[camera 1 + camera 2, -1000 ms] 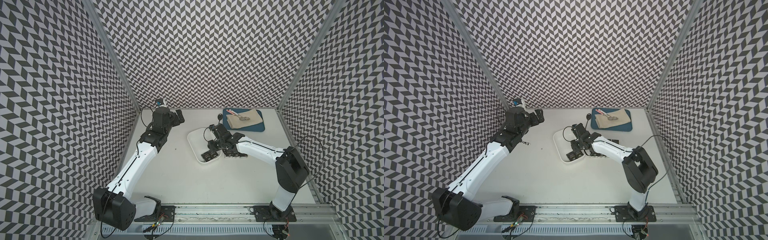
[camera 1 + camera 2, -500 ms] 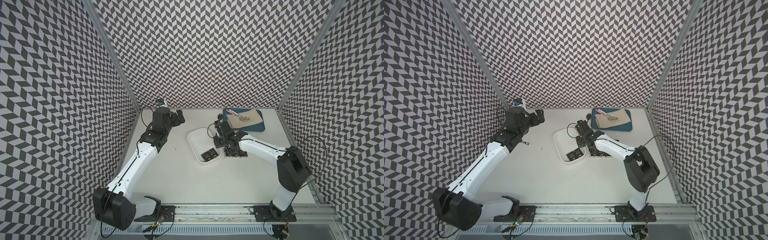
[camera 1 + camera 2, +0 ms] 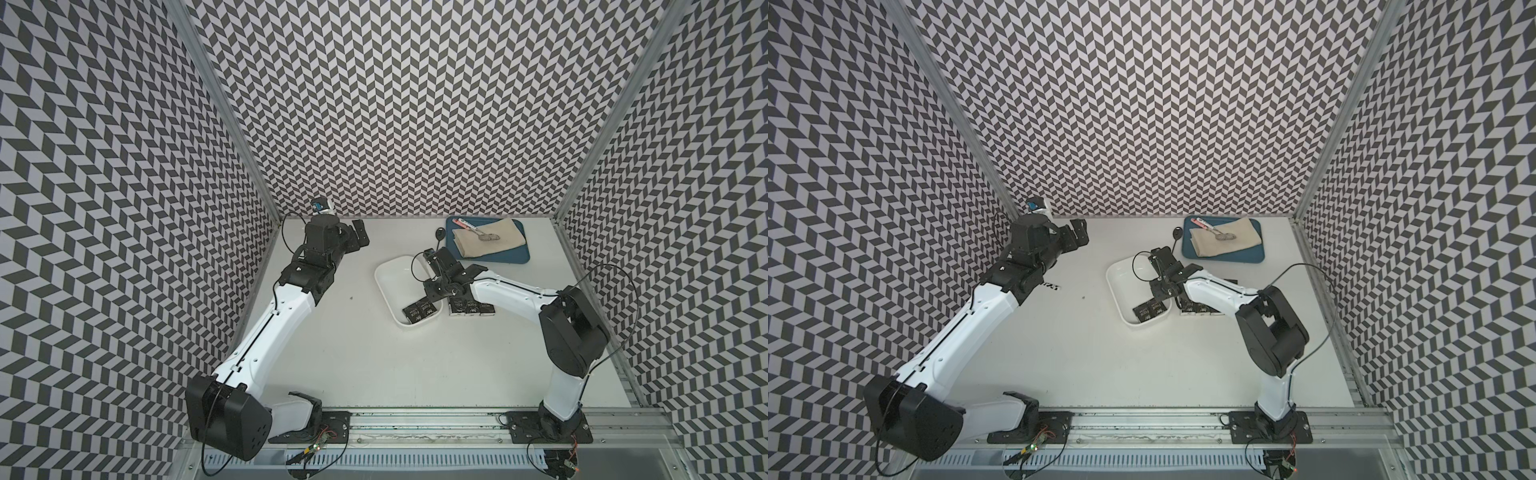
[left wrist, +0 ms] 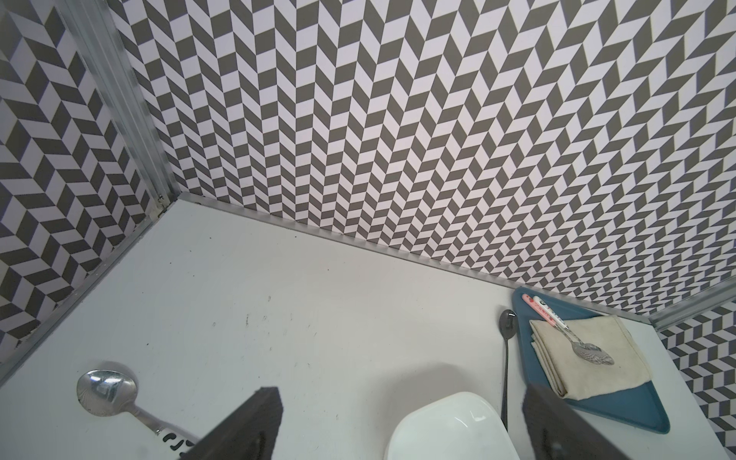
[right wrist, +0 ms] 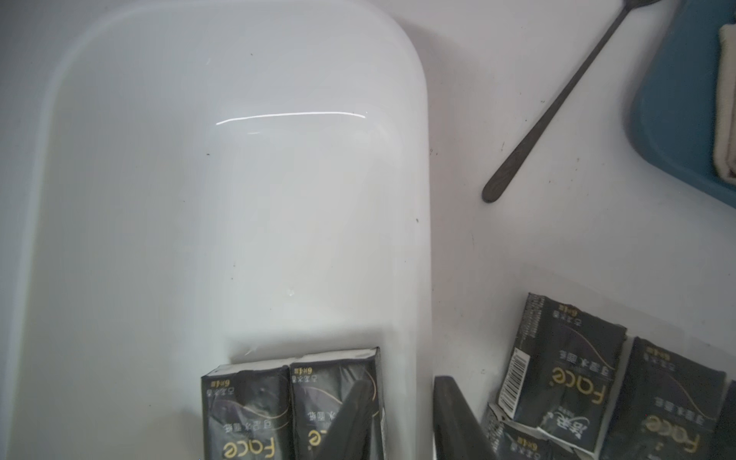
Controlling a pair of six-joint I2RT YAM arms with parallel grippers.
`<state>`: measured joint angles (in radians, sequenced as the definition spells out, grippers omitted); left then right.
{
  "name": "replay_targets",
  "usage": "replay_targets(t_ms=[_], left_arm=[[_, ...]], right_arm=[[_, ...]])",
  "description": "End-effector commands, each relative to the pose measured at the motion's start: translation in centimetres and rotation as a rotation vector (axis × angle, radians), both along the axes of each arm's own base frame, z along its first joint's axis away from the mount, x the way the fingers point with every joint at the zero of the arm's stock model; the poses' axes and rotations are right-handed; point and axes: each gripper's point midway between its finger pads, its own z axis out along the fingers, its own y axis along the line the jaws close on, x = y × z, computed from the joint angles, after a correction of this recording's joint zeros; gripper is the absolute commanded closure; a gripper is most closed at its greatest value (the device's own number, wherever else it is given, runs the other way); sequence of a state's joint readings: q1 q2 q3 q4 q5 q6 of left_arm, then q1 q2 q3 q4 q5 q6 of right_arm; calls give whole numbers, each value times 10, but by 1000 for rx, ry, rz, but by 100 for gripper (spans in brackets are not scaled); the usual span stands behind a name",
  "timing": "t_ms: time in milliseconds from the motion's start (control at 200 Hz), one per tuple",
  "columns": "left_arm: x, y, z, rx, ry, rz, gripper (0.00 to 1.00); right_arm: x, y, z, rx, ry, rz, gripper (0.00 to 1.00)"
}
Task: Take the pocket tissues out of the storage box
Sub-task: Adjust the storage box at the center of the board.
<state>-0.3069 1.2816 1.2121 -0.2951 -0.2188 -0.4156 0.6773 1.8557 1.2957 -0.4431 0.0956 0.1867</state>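
right tool point(image 5: 400, 382) just narrowed, now straddling the box point(image 5: 239, 199) wall on the counter's point(image 5: 498, 259) right-edge side (can't tell if it's gripping anything). two tissues point(image 5: 247, 414) left inside, rest lie just outside. looks nearly done.

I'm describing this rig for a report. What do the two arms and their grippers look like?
The left arm and right arm have glossy white link shells, black joint housings and black bases on a silver rail. Thin black cables loop beside them. The left gripper and right gripper are black, with flat dark fingers.
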Motion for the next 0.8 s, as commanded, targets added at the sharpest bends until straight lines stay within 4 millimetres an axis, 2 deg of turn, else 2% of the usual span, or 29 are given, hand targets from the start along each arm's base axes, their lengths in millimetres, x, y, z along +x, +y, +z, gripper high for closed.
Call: replay_targets(t_ms=[0,140,441,796], left_arm=[[-4,2,21,-2,-44,-4,1],[-4,4,25,2,-50,1,1],[-4,7,30,5,-53,12,1],[-5,7,37,28,-63,4,1]], right_arm=[[7,13,-3,22,-5,37,77],[12,18,-2,-2,-34,88,82],[27,27,17,-93,-161,265,88],[13,64,17,-87,-183,652,87]])
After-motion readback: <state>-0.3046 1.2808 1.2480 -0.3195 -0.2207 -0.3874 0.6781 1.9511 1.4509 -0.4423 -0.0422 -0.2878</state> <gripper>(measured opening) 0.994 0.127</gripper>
